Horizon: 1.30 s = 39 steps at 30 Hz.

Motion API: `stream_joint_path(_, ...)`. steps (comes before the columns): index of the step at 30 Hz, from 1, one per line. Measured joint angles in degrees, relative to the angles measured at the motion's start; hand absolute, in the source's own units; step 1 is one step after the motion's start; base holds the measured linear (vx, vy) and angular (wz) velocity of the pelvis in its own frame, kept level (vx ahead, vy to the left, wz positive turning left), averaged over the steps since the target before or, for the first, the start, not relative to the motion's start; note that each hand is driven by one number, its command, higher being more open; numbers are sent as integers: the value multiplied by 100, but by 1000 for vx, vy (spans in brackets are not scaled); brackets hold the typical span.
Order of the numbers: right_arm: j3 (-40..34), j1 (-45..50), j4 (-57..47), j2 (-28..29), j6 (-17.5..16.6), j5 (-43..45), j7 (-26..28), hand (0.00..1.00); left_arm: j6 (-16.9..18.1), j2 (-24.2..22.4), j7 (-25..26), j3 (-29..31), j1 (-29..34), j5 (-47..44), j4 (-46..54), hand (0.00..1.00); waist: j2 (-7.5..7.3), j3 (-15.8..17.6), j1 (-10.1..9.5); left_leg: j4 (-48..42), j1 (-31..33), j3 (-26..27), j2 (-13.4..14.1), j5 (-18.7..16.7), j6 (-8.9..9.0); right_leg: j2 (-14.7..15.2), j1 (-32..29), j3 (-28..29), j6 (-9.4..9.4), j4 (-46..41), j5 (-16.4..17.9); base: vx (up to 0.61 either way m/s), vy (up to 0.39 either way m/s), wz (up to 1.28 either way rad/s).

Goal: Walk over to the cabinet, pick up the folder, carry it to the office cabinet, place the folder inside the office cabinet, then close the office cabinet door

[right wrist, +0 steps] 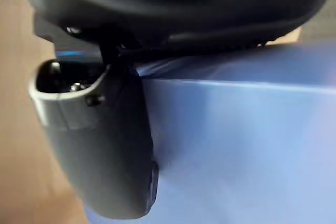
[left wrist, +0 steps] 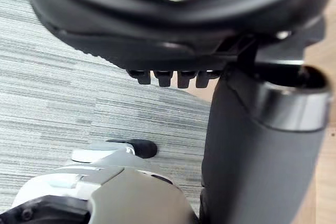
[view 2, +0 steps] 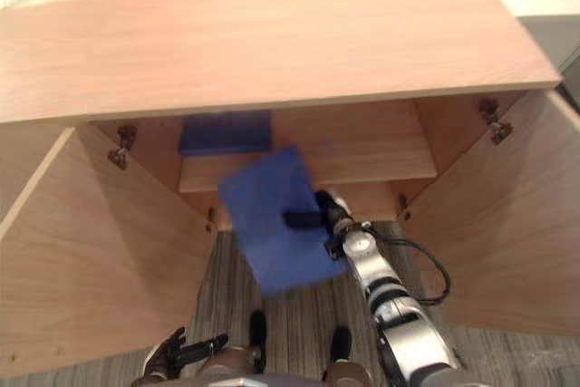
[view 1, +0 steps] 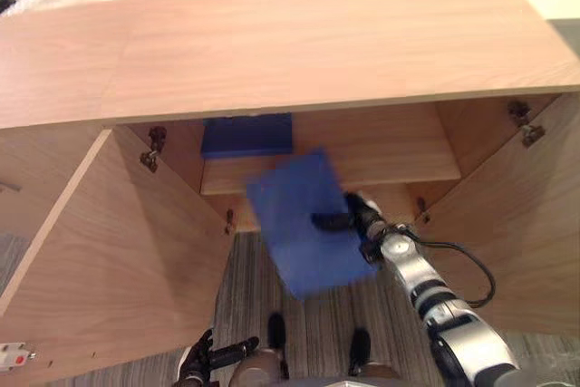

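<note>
The right robot hand (view 1: 356, 216) grips the folder (view 1: 292, 217), a flat blue one: its thumb (right wrist: 105, 145) lies across the folder's upper face and the fingers are hidden beneath, so the sheet is pinched at the edge nearest the wrist. The folder hangs in the air, tilted, and spreads away from the robot hand toward the robot's left, with its far edge at the mouth of the cabinet (view 1: 299, 43) and its near corner over the striped carpet (left wrist: 63, 77). Just beyond the robot hand the cabinet stands open, its left door (view 1: 118, 251) and right door (view 1: 517, 224) swung out to either side of the arm. Past the folder's far edge, inside the cabinet, a shelf (view 1: 390, 147) runs across, and on it, up and to the left of the robot hand, lies a second blue item (view 1: 246, 135) (flat and dark blue like the folder; whether it is another folder I cannot tell). The held folder touches neither the shelf nor that item. The left robot hand (view 1: 204, 355) hangs low by the robot's side, well apart from the folder, fingers relaxed and holding nothing, with carpet below it.
</note>
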State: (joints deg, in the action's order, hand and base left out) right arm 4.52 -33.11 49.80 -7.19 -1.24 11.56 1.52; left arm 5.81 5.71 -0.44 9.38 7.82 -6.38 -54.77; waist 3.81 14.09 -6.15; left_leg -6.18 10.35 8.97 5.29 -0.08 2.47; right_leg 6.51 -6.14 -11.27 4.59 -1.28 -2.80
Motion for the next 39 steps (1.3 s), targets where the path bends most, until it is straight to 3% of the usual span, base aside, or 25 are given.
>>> stream_joint_path(1,-139,-197,0,46,3,449,-111,0,16,-26,-4,0,-28,-31,99,100,58,74,-2,-329,209,1,55,-134,-10,-4,-131,11,-12,-126,10,-126,61,-36)
stream_joint_path(3,-591,-1004,-120,117,-13,2194,-458,0,61,-116,18,7,-182,-217,339,100,354,538,-50,-1506,728,-10,291,-658,-73,-52,-441,20,-51,-771,269,-108,62,-22)
stream_joint_path(4,-739,-1101,-235,133,-45,2597,-522,0,68,-126,18,7,-217,-259,365,100,406,628,-75,-1710,796,-12,325,-758,-91,-33,-534,22,-50,-1019,402,-112,80,-8)
stream_joint_path(6,-1195,-1176,-968,261,-487,3946,-704,0,126,-153,138,15,-254,-444,525,100,376,875,-141,-2360,1005,-24,297,-1081,-136,275,-1018,-77,-5,-2279,1094,-111,71,11)
stream_joint_path(10,-1470,-1254,-1707,382,-947,5310,-1061,0,124,-175,192,57,-248,-660,790,100,310,991,-141,-3541,1606,-131,223,-1669,-152,893,-1709,-415,47,-3963,1980,-60,-3,21)
stream_joint_path(14,-1590,-1428,-2220,453,-1186,5600,-1217,0,125,-184,238,76,-244,-690,1123,100,301,1104,-102,-4532,2168,-166,247,-2140,-151,1311,-2291,-555,27,-5172,2532,-23,-56,7)
stream_joint_path(18,-1822,-1765,-2308,182,-1530,5929,-1378,0,130,-192,336,69,-332,-684,1366,100,301,1135,-88,-5404,2739,-357,283,-2427,-160,1690,-2685,-879,5,-6126,2832,-19,-49,19)
stream_joint_path(23,-2449,-2280,-2259,-95,-1987,6509,-1772,0,122,-232,513,27,-435,-690,1487,100,297,1196,-139,-5723,3140,-410,197,-2486,-165,1943,-2951,-989,-54,-6515,3076,-15,-19,24)
stream_joint_path(29,-2562,-3190,-1061,-1094,-1601,6498,-2349,0,100,-200,687,-168,-434,-707,1511,100,338,1206,-138,-5980,3686,-523,81,-2485,-165,2135,-3392,-1068,-140,-6814,3163,-33,12,11)
stream_joint_path(33,-2037,-3875,-224,-1568,-1352,6495,-2642,0,-70,-168,753,-396,-434,-673,1319,100,404,1242,-155,-6233,4121,-599,-6,-2477,-177,2306,-3765,-1081,-191,-7131,3236,-1,3,15)
stream_joint_path(39,-1377,-4314,364,-1621,-1115,6491,-3004,0,-137,-178,914,-585,-437,-654,1229,100,507,1296,-235,-6507,4560,-688,-137,-2477,-176,2514,-4128,-1081,-246,-7520,3392,17,-25,16)
